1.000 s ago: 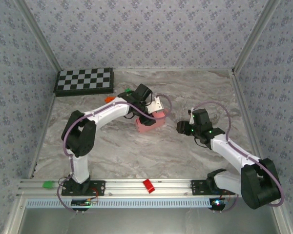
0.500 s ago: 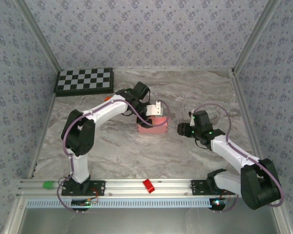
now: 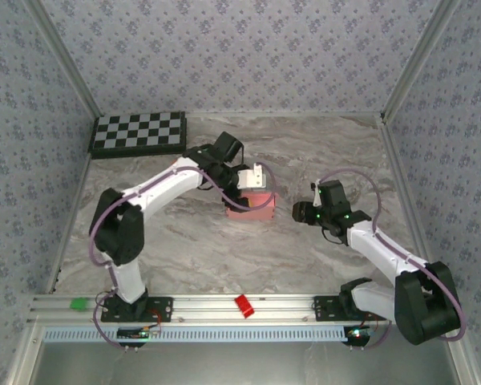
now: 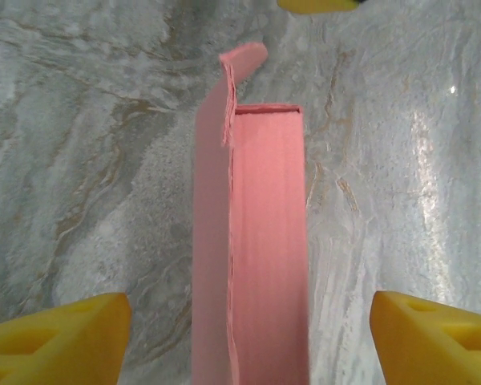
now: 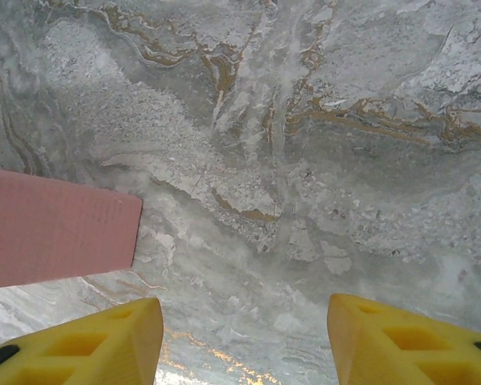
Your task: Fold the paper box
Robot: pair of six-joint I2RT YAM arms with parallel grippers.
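marble table under the paper box, bare and glossy all round it; card probably slides easily on that; checkerboard well apart from the box, up-left of it toward the back wall, no risk there

box lies flat as a long narrow pink shape, unheld; left wrist view shows the long side panel parted from the top face along a thin dark seam, so this fold looks unlocked and could spring back open; top view is too small to tell if the other sides are shut, and the arm covers the box's far edge

left gripper hangs right over the box, fingers spread wide, one on each side of the box, bare table showing between each and the card; nothing clamped; if it closes from here across the width it may crush or bow the thin card; dropping off-centre could pry the seam wider

right gripper just right of the box, near but apart, jaws wide and empty; box end sits at the left of its wrist view; pushing in from there with nothing bracing the box likely skids it away instead of folding

small rounded flap at the box's far end sticks out untucked; a passing finger could snag, crease or tear it
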